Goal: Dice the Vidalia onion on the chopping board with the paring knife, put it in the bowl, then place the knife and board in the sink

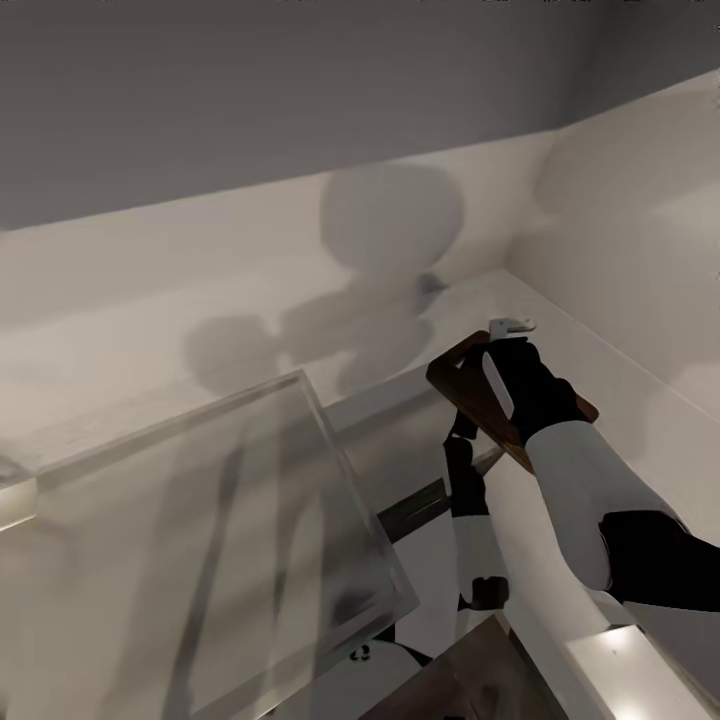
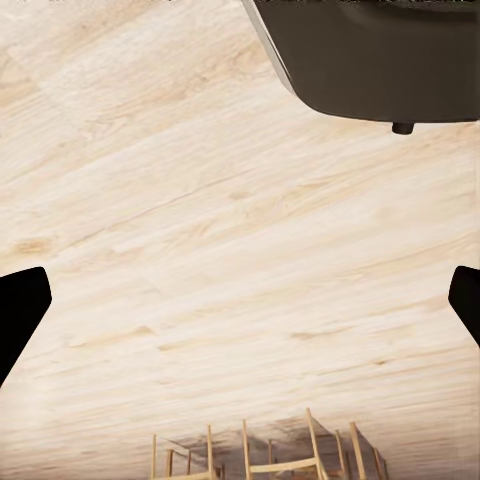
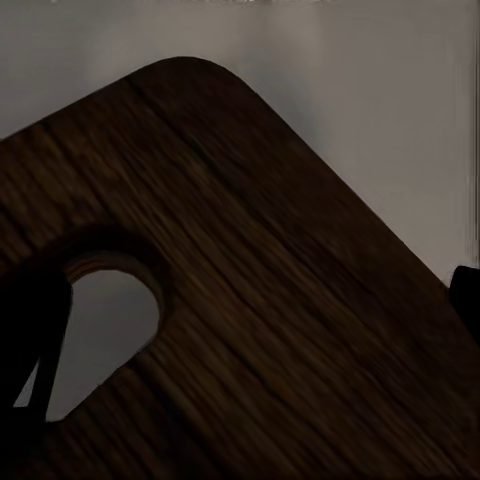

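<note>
Right hand (image 1: 497,352) is clamped on the chopping board (image 1: 470,395) at its slotted end, lifted beside a pale wall.

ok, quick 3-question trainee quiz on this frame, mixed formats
1. True or false: the right gripper holds the chopping board.
2. The left wrist view looks down on: A) sink B) pale wood floor C) bowl.
3. Fill in: in the right wrist view, the board's oval ____ slot sits near one of the fingers.

Key: 1 true; 2 B; 3 handle.
</note>
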